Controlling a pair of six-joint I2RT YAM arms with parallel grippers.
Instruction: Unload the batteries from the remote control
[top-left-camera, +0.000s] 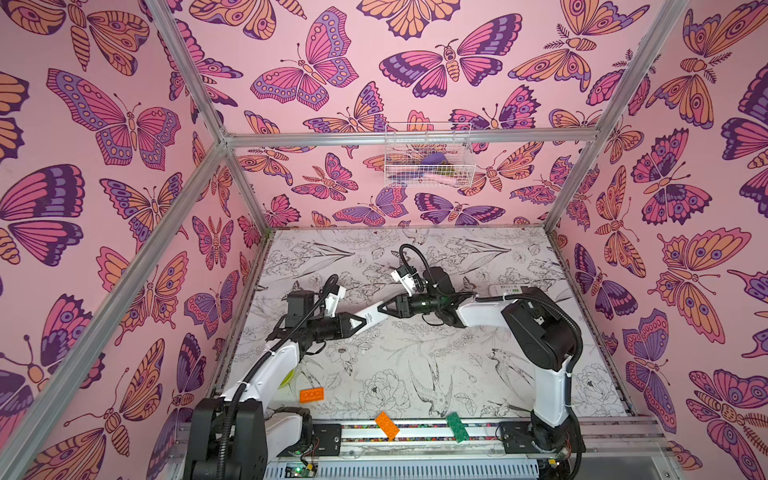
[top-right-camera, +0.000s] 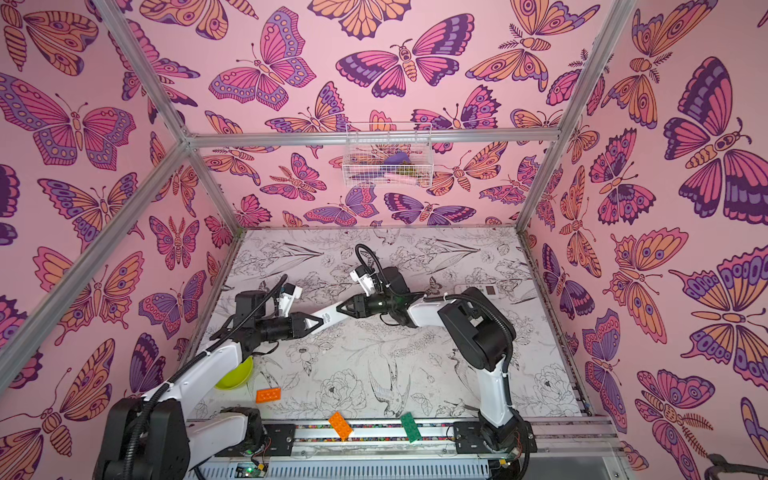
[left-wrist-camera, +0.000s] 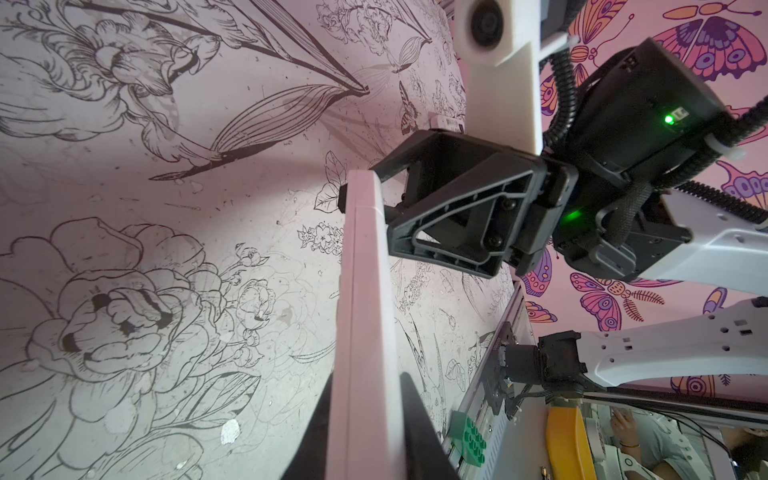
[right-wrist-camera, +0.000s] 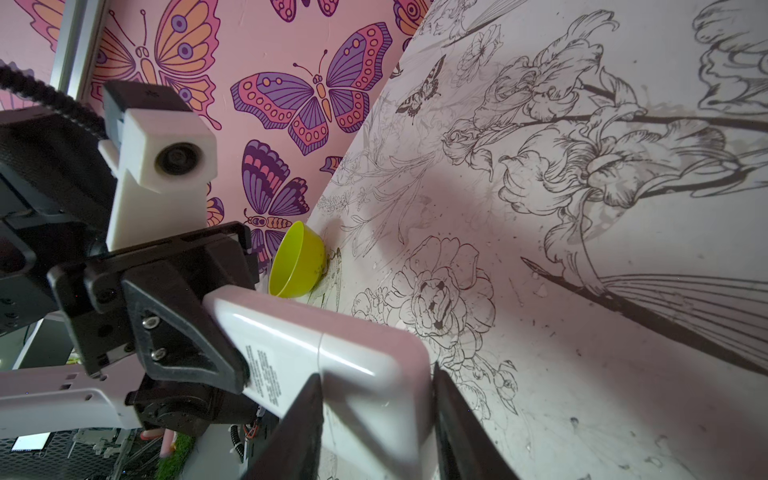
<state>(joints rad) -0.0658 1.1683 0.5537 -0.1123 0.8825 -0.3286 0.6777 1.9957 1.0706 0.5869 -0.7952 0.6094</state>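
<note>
1. The remote (top-left-camera: 371, 316) is held clear of the table (top-left-camera: 415, 365) between the two arms. Its long axis runs roughly level from the left gripper (top-left-camera: 360, 322) to the right gripper (top-left-camera: 380, 309).
2. The left gripper is pinched on one end of the remote, as is seen plainly in the right wrist view.
3. The opposite end is flanked across its width by the right gripper's jaws. Whether they press on it or merely straddle it cannot be told.
4. No batteries are visible in any view. The back of the remote is crossed by a seam (right-wrist-camera: 320, 353), and the cover (right-wrist-camera: 374, 345) beyond it is judged to be still fitted. The batteries are therefore presumed to be inside, at the end nearer the right gripper.
5. The coming move is judged to turn on this relation: the cover end points at the right gripper. The cover is probably best worked off by that arm while the other end is braced by the left.
6. A block of small print (right-wrist-camera: 266, 374) is carried on the back beside the seam, but it cannot be read. No brand can be made out.
7. A yellow-green bowl (right-wrist-camera: 297, 266) stands on the table near the left arm, well apart from the remote.
</note>
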